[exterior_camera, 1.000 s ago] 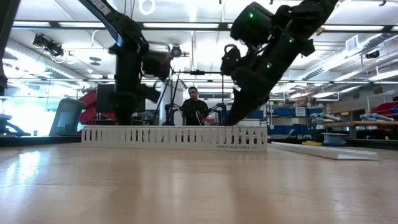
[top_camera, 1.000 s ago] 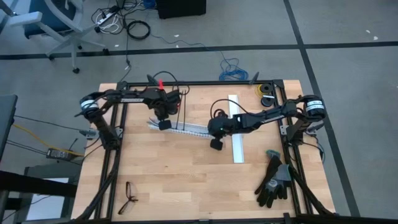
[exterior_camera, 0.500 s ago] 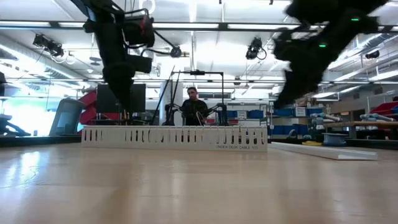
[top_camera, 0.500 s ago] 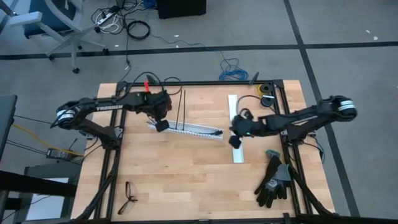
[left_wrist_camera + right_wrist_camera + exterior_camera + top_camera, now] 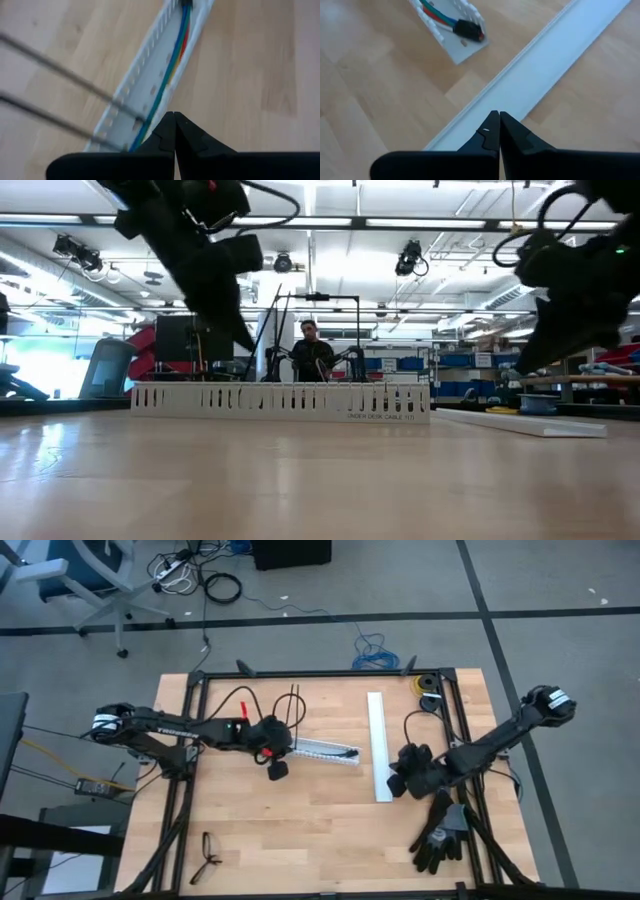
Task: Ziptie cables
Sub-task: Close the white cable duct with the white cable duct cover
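Note:
The cables (image 5: 174, 57), red, green, blue and yellow wires, lie lengthwise inside a white slotted channel (image 5: 322, 750) in the middle of the table. Their dark sheath (image 5: 467, 27) rests at the channel's right end. My left gripper (image 5: 277, 769) is shut and hangs over the channel's left end, above the table in the low view (image 5: 240, 330). My right gripper (image 5: 398, 784) is shut. It hovers right of a flat white strip (image 5: 535, 75), away from the channel. Two thin black strips (image 5: 291, 712) lie across the channel's left part and reach toward the far edge.
The flat white strip (image 5: 378, 745) runs from far to near, right of the channel. Black gloves (image 5: 440, 832) lie at the near right corner, glasses (image 5: 206, 858) at the near left, and tape rolls (image 5: 429, 692) at the far right. A person (image 5: 312, 355) stands beyond the table.
My left gripper has moved from the far side of the channel's left end toward the near edge and a little right, crossing over the channel. My right gripper has left the channel's right end and moved toward the right and near edges, over the flat white strip. The cables stayed in the channel.

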`<act>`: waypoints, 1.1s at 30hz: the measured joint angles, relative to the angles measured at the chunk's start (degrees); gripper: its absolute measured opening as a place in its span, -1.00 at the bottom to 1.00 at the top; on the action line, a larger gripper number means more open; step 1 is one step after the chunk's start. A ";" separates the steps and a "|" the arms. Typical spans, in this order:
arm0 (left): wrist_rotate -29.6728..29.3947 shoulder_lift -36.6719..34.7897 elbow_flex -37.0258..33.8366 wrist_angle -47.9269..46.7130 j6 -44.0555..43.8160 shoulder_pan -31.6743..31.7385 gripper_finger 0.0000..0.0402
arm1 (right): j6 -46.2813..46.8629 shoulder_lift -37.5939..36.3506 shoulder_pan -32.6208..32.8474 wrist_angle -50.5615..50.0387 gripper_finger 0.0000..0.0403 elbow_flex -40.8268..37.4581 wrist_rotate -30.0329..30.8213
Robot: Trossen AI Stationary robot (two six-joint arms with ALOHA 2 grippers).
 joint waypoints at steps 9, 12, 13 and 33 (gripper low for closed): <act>1.27 8.89 -0.20 16.17 3.97 -0.42 -0.97 | 8.32 6.20 3.02 -1.79 -1.00 0.00 2.98; 1.43 11.79 -0.20 21.62 4.73 -0.49 -0.97 | 6.91 7.01 2.43 -1.66 -1.00 0.00 2.95; 1.44 12.31 -0.20 23.52 4.74 -0.49 -0.97 | 6.52 7.14 2.12 -1.15 -1.00 0.00 2.95; 1.44 12.85 -0.12 29.00 4.58 -0.49 -0.87 | -1.68 7.21 -0.79 2.66 -1.00 0.00 3.65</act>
